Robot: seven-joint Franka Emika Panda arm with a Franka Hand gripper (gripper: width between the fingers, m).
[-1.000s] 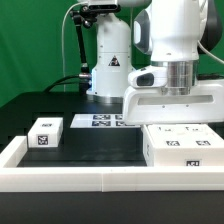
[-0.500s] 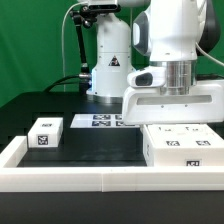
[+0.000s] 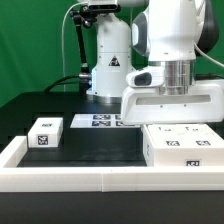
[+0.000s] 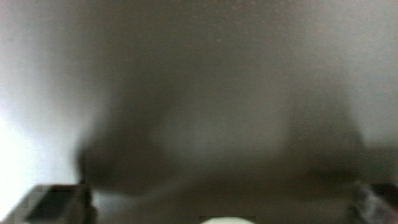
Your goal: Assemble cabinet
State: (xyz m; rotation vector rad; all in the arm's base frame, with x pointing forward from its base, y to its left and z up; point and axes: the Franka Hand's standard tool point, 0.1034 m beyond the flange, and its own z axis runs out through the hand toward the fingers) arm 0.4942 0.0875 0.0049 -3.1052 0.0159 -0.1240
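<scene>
1 gripper [image 4: 215, 202], jaws wide, hangs over the cabinet [image 3: 185, 148] edge; the small block [image 3: 45, 132] lies well apart.

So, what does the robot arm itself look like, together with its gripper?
The arm has smooth, rounded white shells with dark joints. A grey metal cylinder joins it to the gripper, whose housing is a wide white box; its fingers are hidden. The white base column carries a black triangular mark, and a thin black cable runs beside it.
</scene>
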